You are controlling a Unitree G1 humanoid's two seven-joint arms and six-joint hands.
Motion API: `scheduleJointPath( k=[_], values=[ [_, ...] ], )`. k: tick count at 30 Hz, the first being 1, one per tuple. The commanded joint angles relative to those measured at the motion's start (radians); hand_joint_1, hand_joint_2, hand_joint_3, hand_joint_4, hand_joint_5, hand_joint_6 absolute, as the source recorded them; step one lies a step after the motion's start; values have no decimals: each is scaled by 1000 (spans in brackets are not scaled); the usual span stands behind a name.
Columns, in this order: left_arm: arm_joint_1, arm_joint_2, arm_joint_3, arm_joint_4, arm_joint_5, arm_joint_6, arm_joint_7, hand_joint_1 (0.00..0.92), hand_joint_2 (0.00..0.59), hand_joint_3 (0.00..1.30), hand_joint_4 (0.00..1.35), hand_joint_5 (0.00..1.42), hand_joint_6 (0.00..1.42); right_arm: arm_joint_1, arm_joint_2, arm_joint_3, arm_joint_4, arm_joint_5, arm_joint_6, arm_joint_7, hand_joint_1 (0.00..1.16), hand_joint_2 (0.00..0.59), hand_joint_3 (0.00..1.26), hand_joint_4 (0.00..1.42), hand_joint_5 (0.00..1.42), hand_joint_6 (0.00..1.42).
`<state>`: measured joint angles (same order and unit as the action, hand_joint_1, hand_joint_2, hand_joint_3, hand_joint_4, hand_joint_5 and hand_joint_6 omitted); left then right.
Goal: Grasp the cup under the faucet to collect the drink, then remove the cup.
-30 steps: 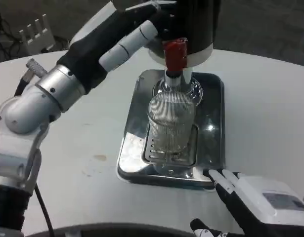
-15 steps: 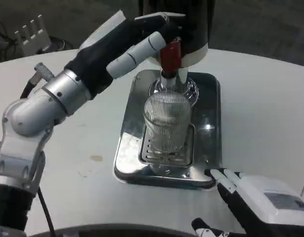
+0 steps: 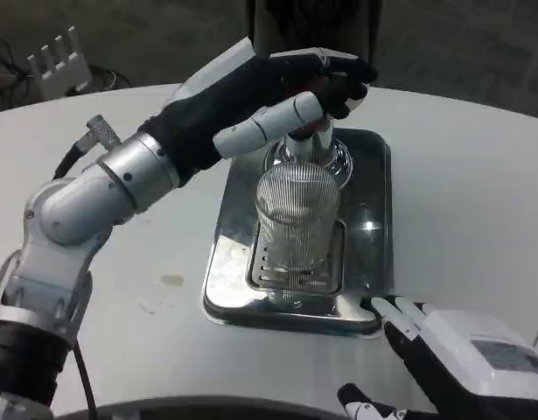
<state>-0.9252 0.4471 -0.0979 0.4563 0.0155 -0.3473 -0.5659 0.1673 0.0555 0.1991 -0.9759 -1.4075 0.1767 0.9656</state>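
I see one cup (image 3: 296, 219) on one tray (image 3: 378, 219); left hand (image 3: 290, 92) fingers curl over the tap above it, right hand (image 3: 452, 359) spread nearby

We see a round white table (image 3: 478, 201) under even light. Behind it lies dark floor (image 3: 461, 44), with a white rack (image 3: 57, 59) at the far left.

left hand (image 3: 277, 92) hiding faucet handle, right hand (image 3: 461, 367) cropped

Robotics lab or test bench. White round table (image 3: 478, 192), steel drip tray (image 3: 373, 219), dark floor, loose cables (image 3: 2, 61) behind.
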Motion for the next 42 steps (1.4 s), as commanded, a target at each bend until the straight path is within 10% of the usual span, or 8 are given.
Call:
scheduleJointPath(
  k=[1,19,29,42],
  values=[
    [12,12,-44,38,66,-19,-26,0,122,317,280,339,393,24,35,-11,-8,31,32,-7,304,421,53,0,0,0],
    [10,41,-110,47,174,-128,-15,0,119,287,197,243,351,13,32,-54,37,239,170,-117,304,421,62,0,0,0],
    [14,39,-108,39,177,-132,7,0,121,283,195,233,350,19,26,-141,106,618,206,-403,525,268,25,2,103,114],
    [18,45,-91,18,170,-125,16,0,129,282,206,242,349,-104,-62,-171,328,869,131,-660,609,228,15,28,133,156]
  ],
)
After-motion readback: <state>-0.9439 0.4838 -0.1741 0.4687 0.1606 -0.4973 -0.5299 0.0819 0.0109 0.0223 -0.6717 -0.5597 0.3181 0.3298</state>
